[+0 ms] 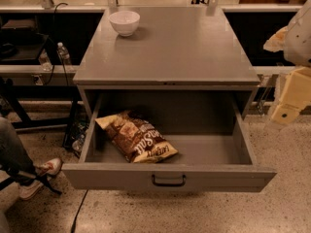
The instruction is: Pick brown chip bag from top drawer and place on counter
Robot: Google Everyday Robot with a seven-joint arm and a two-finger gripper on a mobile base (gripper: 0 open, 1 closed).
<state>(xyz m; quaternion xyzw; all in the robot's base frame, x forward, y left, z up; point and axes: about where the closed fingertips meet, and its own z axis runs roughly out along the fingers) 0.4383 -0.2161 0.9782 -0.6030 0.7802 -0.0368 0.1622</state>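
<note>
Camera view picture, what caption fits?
The brown chip bag lies in the open top drawer; gripper hovers at right, white bowl on counter.

On my feed the end effector sits far right, beside the open top drawer, cropped by the frame edge. The drawer's back is lost in shadow under the desk. Someone's leg, lower left, is mostly cropped out.
</note>
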